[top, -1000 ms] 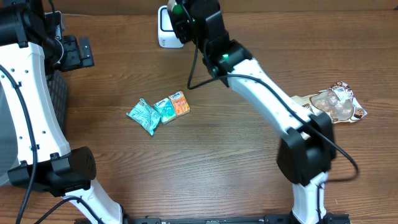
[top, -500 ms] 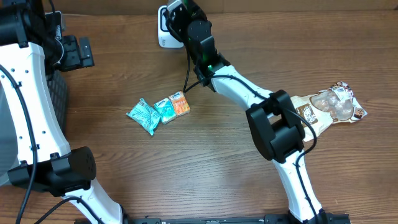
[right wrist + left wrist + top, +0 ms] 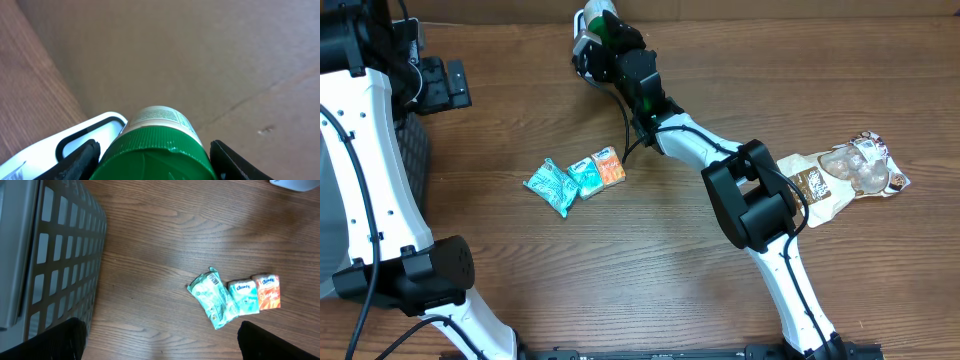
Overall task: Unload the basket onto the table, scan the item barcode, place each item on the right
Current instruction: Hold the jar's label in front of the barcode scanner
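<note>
At the left edge of the desk (image 3: 620,280) I saw the grey slotted basket (image 3: 65,255), standing empty as far as the left wrist camera let me look. The left gripper (image 3: 160,345) hung above the wood beside it, spread wide with nothing between its fingers (image 3: 50,340). Toward the middle of the desk lay three small packets in a row, touching one another: a crumpled teal packet (image 3: 552,187), a teal tissue pack (image 3: 585,176) and an orange tissue pack (image 3: 609,167). At the far edge stood the white scanner (image 3: 582,45). The right arm was stretched out to it, and the right gripper (image 3: 155,160) was clamped on the green-capped bottle (image 3: 159,120), held off the desk just beside the scanner's face. I could not read a barcode on its label from the wrist camera. Near the right edge lay a clear snack bag (image 3: 850,170), flat and well apart from the rest.
</note>
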Controlling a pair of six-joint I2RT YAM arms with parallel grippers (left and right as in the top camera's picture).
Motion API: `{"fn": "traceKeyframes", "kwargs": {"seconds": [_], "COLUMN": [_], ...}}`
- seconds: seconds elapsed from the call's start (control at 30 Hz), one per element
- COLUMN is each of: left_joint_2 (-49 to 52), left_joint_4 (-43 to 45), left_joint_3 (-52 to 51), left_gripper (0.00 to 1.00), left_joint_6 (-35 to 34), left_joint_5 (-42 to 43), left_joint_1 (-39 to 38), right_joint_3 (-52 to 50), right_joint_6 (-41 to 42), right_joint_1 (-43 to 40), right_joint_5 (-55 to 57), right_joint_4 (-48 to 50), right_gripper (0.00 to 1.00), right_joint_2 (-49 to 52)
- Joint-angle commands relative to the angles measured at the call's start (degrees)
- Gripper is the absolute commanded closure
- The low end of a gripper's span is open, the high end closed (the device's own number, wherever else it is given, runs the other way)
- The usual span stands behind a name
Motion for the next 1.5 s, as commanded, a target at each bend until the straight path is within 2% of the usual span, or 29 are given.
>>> {"fn": "traceKeyframes", "kwargs": {"seconds": [0.0,0.3,0.57,0.83,1.37,1.47], "left_joint_2": [-0.2,-0.2,-0.2,-0.2,-0.2,-0.2], "left_joint_4": [0.0,0.0,0.0,0.0,0.0,0.0], "left_joint_3": [0.1,0.1,0.1,0.1,0.1,0.1], "left_gripper": [0.01,0.01,0.01,0.00,0.00,0.01], "left_joint_6": [1.1,1.1,1.1,1.1,1.1,1.1], "left_joint_5": [0.0,0.0,0.0,0.0,0.0,0.0], "left_joint_1": [0.3,0.3,0.3,0.3,0.3,0.3], "right_joint_3": [3.2,3.3,3.3,4.7,7.9,7.9], "right_joint_6": [-2.7,-3.2,-11.9,-11.8,-5.2,-5.2], "right_joint_1": [-1.0,-1.2,-1.1,-1.1,-1.2,-1.2], "right_joint_5": [-1.2,-2.7,-4.4,-6.9,-7.8,-7.3], "right_joint_4": [1.3,0.8,1.7,2.0,-13.1,-11.5], "right_gripper": [0.52,0.52,0.53,0.53,0.53,0.53], "right_joint_2": [0.2,0.2,0.2,0.2,0.2,0.2]}}
